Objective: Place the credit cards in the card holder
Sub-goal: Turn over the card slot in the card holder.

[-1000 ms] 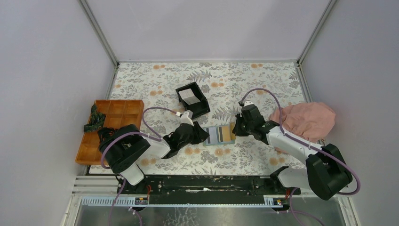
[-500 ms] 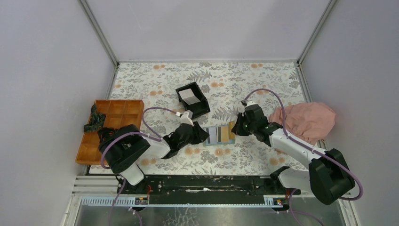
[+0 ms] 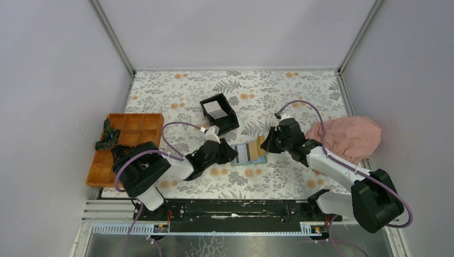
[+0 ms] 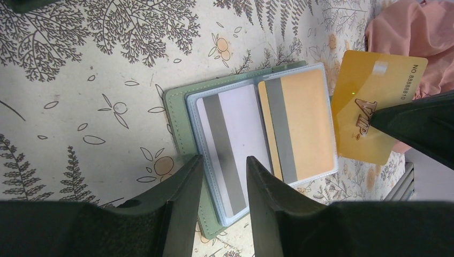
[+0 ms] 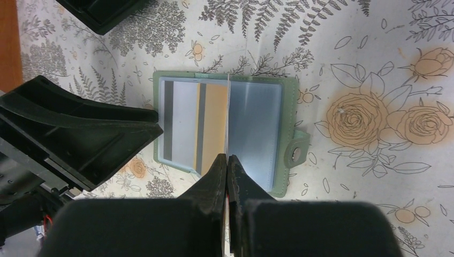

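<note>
Above open card holder [image 5: 256, 128], right tool [image 5: 227, 158] clenching gold credit card [image 4: 369, 96] edge-down along fold, left tool [image 4: 222, 160] parted.

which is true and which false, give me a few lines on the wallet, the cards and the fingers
The card holder lies open on the table. True.
The right fingers pinch a gold card. True.
That gold card already sits in a sleeve. False: it is held over the holder, not yet inserted.
The black box is empty. False: a pale card lies in it.
The left fingers are shut tight. False: they stand apart at the holder's edge.
</note>
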Available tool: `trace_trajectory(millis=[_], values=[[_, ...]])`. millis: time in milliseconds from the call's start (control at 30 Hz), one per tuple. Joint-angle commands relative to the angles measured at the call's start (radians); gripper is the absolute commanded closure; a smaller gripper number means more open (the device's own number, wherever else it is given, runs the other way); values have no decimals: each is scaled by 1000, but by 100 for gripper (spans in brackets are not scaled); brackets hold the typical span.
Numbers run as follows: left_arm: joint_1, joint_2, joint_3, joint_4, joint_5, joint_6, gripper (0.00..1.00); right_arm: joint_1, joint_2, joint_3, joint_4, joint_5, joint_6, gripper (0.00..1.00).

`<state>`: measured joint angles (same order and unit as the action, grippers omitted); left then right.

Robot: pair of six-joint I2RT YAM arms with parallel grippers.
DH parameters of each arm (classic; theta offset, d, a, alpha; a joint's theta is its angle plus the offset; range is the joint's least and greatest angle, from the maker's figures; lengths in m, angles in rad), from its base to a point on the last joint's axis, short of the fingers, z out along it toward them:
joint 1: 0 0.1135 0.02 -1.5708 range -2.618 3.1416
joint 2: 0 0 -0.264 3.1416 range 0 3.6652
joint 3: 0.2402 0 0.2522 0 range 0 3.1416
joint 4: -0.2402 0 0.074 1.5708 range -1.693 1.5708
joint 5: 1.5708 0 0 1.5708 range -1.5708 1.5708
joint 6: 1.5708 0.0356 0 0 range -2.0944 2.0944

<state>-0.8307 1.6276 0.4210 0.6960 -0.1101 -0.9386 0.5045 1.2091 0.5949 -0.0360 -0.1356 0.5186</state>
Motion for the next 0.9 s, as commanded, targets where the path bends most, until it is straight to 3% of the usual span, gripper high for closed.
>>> trace_trajectory(millis=[0,867], values=[[-6,8,-26,-78,-17,38,57,-6,-17,-7,67,-40,27,100],[-5,24,-20,-87,-15,37,57,3,31,-17,192,-151,68,100]])
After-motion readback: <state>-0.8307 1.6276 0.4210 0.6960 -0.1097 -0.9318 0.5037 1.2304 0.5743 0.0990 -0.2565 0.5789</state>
